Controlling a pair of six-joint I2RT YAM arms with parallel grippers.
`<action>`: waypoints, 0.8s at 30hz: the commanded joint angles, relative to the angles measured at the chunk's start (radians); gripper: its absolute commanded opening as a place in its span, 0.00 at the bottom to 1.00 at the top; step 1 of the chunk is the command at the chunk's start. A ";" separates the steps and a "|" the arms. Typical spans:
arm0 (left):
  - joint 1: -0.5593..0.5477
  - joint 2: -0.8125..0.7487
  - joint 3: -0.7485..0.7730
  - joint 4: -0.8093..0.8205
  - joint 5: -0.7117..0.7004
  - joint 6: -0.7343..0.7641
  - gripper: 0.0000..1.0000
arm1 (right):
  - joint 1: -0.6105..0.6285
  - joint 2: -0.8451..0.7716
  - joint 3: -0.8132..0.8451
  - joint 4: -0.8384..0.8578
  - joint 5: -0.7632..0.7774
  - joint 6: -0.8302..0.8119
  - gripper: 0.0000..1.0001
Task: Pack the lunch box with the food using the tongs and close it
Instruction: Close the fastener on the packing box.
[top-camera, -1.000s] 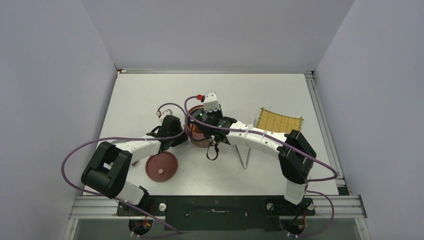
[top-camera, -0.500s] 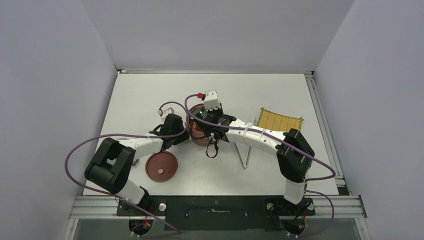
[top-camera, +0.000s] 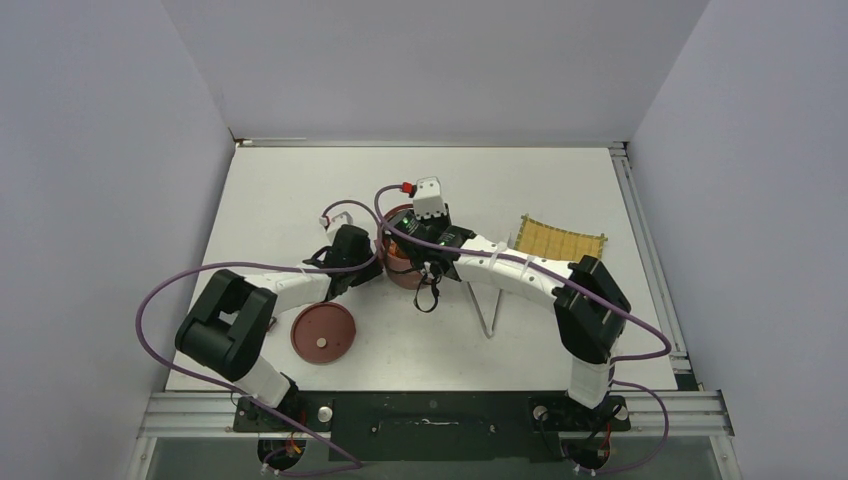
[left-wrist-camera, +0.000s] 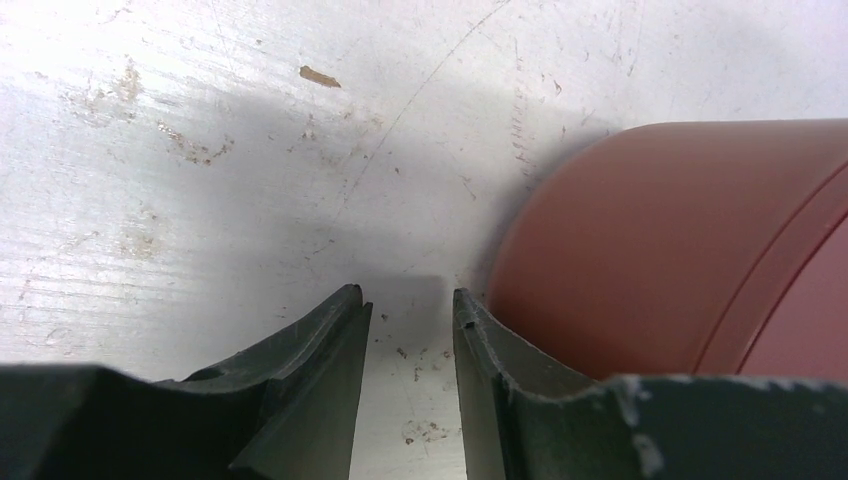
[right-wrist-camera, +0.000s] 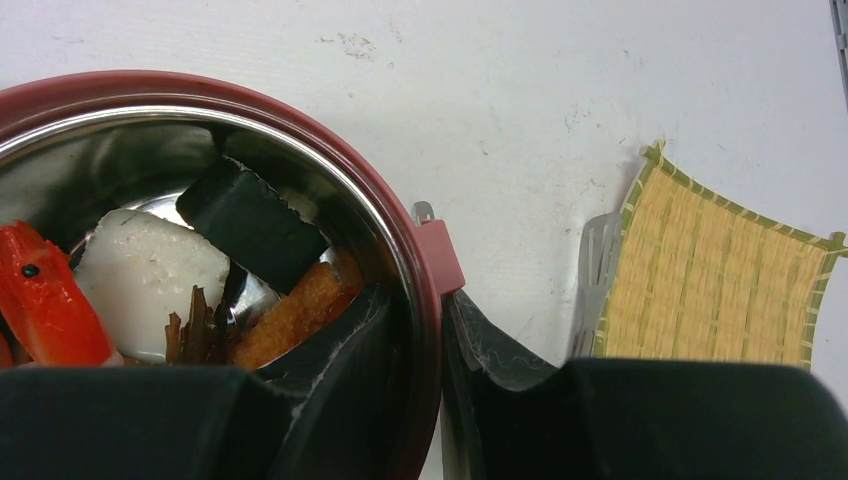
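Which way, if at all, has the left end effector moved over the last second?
Yes. The left end effector has crept slightly rightward, away from the loose lid and toward the lunch box; the lid itself has stayed put.

The round dark-red lunch box (right-wrist-camera: 438, 258) is gleaming silver inside; the square woven mat (right-wrist-camera: 715, 270) is showing yellow, green-edged.

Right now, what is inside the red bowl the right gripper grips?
In the lunch box bowl: a white block, red piece, black slab, orange stick, dark strips. The right gripper hides the near part.
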 joint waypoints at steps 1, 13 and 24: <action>-0.062 -0.044 0.106 0.203 0.100 -0.014 0.38 | 0.065 0.069 -0.021 -0.075 -0.204 0.035 0.05; 0.015 -0.287 0.145 -0.197 -0.008 0.208 0.48 | -0.009 0.005 -0.013 -0.140 -0.142 0.075 0.05; 0.091 -0.531 0.111 -0.464 0.016 0.285 0.63 | -0.030 -0.021 0.024 -0.137 -0.170 0.063 0.24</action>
